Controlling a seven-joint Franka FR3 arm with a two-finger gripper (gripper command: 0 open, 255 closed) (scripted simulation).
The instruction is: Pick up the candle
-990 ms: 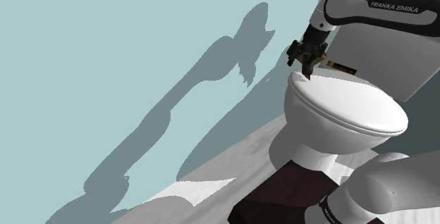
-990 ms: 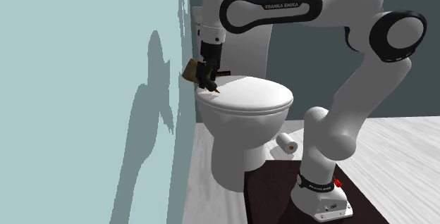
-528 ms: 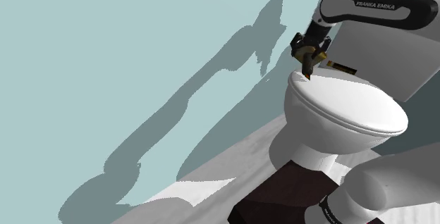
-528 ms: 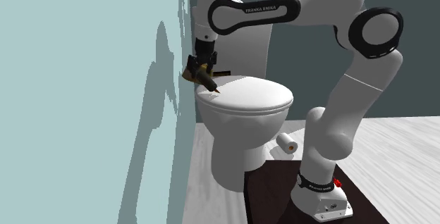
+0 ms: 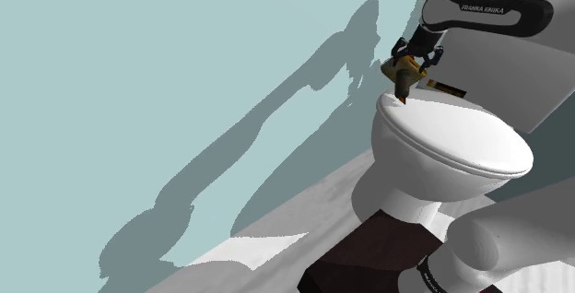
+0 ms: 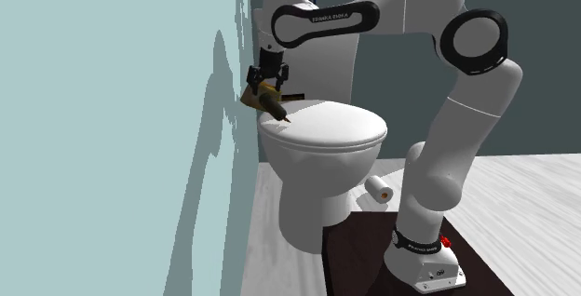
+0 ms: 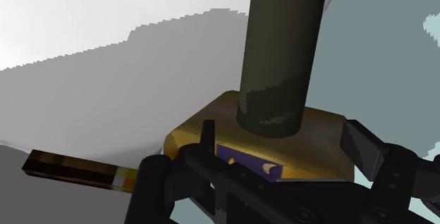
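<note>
The candle (image 7: 282,46) is a dark olive cylinder on a golden base with a purple label. It lies tilted at the back of the white toilet lid (image 5: 461,139), close to the teal wall, its dark end resting on the lid. It also shows in the shoulder view as the candle (image 5: 402,87) and in the second exterior view as the candle (image 6: 274,108). My gripper (image 7: 282,141) is at its golden base, open, one finger on each side of the base. I cannot tell whether either finger touches the base. The gripper (image 5: 408,61) hangs just above the base, as does the gripper (image 6: 263,82).
The teal wall (image 6: 121,127) stands right beside the candle, and the toilet tank (image 6: 331,71) rises behind it. A thin brown-and-yellow stick (image 7: 70,170) lies at the lid's back near the candle. A paper roll (image 6: 378,189) lies on the floor by my stand (image 6: 372,262).
The hand has shifted up and back along the candle toward its golden base, and the forearm has swung with it. The candle has stayed where it was.
</note>
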